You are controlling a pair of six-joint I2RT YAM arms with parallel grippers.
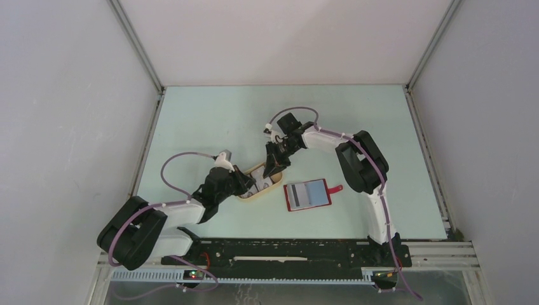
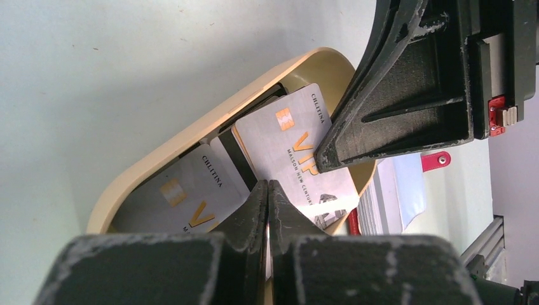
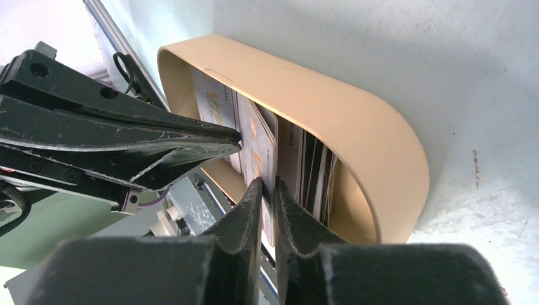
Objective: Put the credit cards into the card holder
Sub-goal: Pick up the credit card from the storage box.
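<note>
pick-up step: the right gripper (image 3: 267, 190) is clamped on the edge of a silvery card (image 3: 269, 152) standing among the credit cards (image 2: 286, 149) in the beige tray (image 3: 356, 121). the left gripper (image 2: 268, 194), jaws pressed together, noses in beside them. the card holder (image 1: 308, 195) lies open just beside the tray. the next move likely calls for lifting the card clear and carrying it to a pocket.

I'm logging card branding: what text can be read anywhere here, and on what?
"CHLITINA": upper card, along its edge.
"VIP": same card, gold.
"MAISON NEW CENTUR": same card, then cut off.
"CHLITINA": lower card; a gold "V" below, rest hidden.
Right wrist view: print on the cards too blurred.
Wallet: none legible.
</note>
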